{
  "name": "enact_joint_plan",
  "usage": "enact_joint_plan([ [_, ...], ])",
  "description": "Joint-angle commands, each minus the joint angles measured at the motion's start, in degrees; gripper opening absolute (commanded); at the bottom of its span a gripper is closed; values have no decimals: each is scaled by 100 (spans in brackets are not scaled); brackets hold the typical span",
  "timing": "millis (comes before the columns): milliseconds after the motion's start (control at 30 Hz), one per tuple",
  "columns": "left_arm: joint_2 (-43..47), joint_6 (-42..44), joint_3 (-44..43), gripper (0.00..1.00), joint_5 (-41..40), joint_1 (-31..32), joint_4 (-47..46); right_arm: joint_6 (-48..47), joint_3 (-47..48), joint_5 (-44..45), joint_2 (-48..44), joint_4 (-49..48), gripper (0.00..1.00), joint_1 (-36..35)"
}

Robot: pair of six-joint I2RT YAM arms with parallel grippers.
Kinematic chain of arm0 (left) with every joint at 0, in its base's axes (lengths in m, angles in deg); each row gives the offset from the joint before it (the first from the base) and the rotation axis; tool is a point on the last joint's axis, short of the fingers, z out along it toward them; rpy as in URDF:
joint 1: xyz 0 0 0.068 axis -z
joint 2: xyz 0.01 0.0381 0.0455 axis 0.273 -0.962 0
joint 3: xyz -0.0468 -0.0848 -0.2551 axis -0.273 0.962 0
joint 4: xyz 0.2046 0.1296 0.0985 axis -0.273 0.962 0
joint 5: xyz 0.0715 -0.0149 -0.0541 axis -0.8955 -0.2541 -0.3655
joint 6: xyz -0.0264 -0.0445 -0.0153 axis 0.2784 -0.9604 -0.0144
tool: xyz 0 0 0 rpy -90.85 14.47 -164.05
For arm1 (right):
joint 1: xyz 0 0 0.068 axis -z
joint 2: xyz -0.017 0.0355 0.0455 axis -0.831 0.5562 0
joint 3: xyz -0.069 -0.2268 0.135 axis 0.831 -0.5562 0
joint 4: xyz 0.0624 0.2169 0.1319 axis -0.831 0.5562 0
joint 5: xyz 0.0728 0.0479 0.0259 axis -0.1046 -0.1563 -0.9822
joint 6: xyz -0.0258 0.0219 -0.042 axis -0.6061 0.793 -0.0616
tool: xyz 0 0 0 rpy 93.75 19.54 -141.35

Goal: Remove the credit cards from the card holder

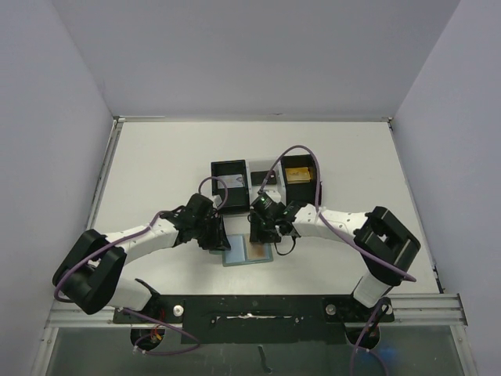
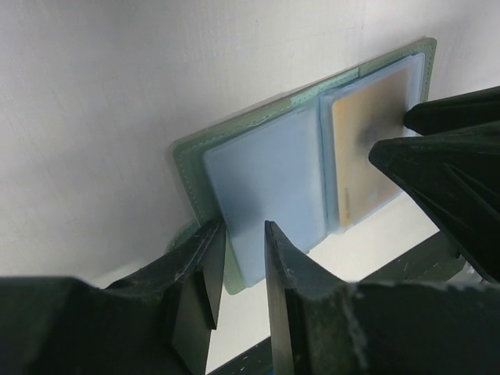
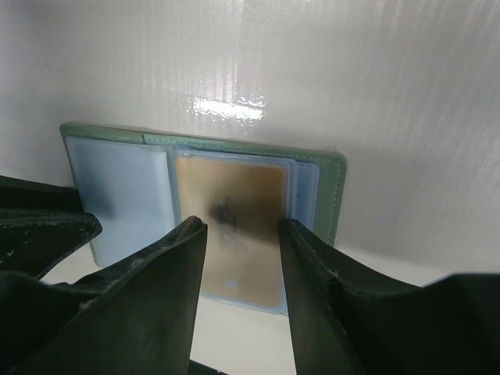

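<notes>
Card holder [image 1: 244, 255] lies open and flat on the bench [image 1: 156, 172], at its near side, between both tools. We judge the task barely begun: the gold-orange card [image 3: 230, 183] sits in its frosted plastic pocket; the facing page is pale blue, contents unclear. Cover is sage green and thin; sleeves are smooth and glossy. Right tool [image 3: 241, 225] stands parted, tips down at the card pocket, clamping nothing. Left tool [image 2: 242, 230] straddles the holder's left edge, narrowed; we cannot tell if it pinches.
</notes>
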Motion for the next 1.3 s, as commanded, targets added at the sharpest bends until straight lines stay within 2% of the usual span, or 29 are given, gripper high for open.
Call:
enact_joint_plan([
  [0, 78, 37, -93, 25, 125, 30, -237, -73, 368, 317, 106, 315, 46, -103],
  [233, 36, 42, -105, 23, 165, 35, -262, -177, 515, 257, 268, 384, 48, -188],
  [567, 16, 35, -93, 19, 205, 30, -277, -356, 458, -313, -6, -272, 48, -183],
  [733, 7, 39, -106, 19, 188, 35, -268, -321, 433, -175, -223, -239, 48, -182],
  [933, -8, 55, -125, 19, 154, 32, -222, -52, 532, 677, -329, 618, 52, -180],
  [1267, -37, 57, -155, 19, 187, 35, -242, -102, 467, 270, 66, 400, 54, -186],
])
